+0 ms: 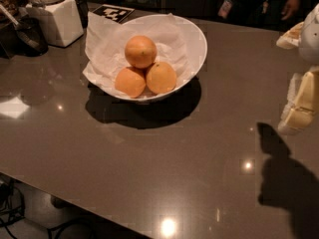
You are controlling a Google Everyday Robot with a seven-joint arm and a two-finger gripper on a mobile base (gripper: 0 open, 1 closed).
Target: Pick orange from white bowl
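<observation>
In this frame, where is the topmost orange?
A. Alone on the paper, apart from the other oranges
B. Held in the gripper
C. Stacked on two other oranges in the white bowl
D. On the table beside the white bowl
C: the orange rests on the lower left orange and the lower right orange inside the white bowl, while the gripper is at the right edge of the view, apart from the bowl.

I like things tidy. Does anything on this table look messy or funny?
Only small things. The crumpled paper spills over the white bowl at its left rim, and the orange perches on top of two other oranges. Nothing is spilled or broken. The gripper hangs at the right edge, apart from the bowl.
</observation>
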